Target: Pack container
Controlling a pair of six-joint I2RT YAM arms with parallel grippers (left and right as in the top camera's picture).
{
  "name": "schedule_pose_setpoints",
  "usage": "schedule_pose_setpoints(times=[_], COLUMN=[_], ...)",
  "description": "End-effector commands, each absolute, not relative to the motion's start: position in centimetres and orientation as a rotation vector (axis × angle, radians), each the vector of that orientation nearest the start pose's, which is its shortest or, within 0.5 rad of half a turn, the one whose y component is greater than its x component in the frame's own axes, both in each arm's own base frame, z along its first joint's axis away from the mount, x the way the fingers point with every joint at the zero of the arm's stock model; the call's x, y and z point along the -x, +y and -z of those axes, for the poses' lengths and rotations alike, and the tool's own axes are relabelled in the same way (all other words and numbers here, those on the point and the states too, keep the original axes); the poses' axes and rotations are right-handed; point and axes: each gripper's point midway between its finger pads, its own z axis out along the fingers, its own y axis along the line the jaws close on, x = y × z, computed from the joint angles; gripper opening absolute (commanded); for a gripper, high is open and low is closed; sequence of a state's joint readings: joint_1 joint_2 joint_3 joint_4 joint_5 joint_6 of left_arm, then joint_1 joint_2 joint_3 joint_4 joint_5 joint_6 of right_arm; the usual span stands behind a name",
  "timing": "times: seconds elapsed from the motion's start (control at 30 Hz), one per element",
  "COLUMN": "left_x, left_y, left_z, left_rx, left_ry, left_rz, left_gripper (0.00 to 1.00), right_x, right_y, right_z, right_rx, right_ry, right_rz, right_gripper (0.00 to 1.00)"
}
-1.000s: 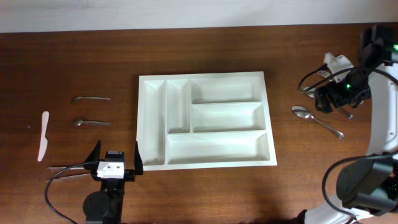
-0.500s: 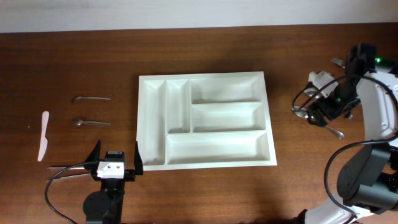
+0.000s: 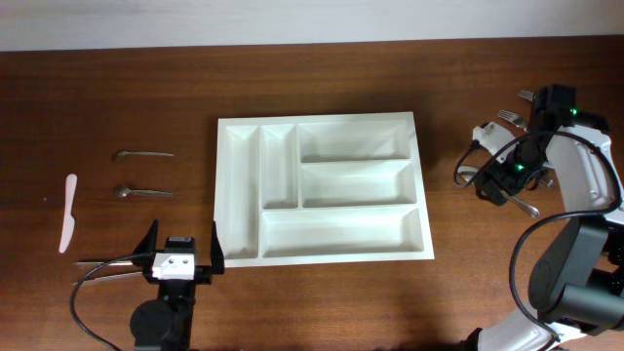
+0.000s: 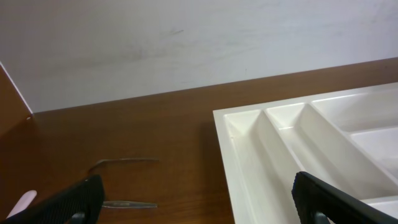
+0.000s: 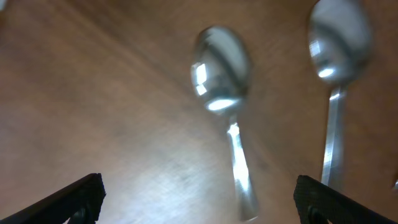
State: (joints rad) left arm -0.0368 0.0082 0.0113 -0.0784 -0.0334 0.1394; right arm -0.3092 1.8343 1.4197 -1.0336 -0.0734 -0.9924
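Note:
The container (image 3: 220, 195) is a large white cutlery tray in the middle of the table, all compartments bare; its left corner also shows in the left wrist view (image 4: 249, 143). My left gripper (image 3: 182, 241) rests open near the front edge, just left of the tray's near corner, nothing between its fingers (image 4: 199, 208). My right gripper (image 3: 492, 183) hangs open to the right of the tray, low over two metal spoons (image 5: 221, 62) (image 5: 339, 37). The nearer spoon's handle runs down between the open fingers (image 5: 199, 205) without touching them.
A fork (image 3: 507, 117) lies behind the right arm, and a spoon handle (image 3: 526, 207) pokes out below it. On the left lie two metal utensils (image 3: 143, 154) (image 3: 141, 192) and a white plastic knife (image 3: 68, 212). A thin utensil (image 3: 102, 261) lies beside the left gripper.
The right arm has come almost straight down over the spoons, now covering them from above. The left arm and the tray have not moved.

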Motion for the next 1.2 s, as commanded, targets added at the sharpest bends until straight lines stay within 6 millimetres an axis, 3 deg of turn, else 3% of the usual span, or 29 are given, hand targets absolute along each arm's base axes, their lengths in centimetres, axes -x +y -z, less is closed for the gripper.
schedule_pose_setpoints(times=[0.0, 0.13, 0.47, 1.17], left_x=[-24.6, -24.6, -24.6, -24.6], left_y=[0.0, 0.0, 0.0, 0.0], left_z=[-15.6, -15.6, -15.6, -15.6], left_rx=[-0.117, -0.117, -0.117, -0.117], left_ry=[1.648, 1.648, 1.648, 1.648], left_rz=[-0.129, -0.129, -0.129, -0.129], left_gripper=[0.99, 0.99, 0.99, 0.99], right_x=[-36.2, -36.8, -35.4, -35.0], right_y=[-10.2, -10.4, -9.9, -11.2], right_z=[-7.9, -7.9, -5.5, -3.1], right_rx=[1.029, 1.023, 1.046, 0.997], right_ry=[2.779, 2.759, 2.839, 2.894], right_rz=[0.037, 0.058, -0.039, -0.089], right_gripper=[0.99, 0.99, 0.98, 0.99])
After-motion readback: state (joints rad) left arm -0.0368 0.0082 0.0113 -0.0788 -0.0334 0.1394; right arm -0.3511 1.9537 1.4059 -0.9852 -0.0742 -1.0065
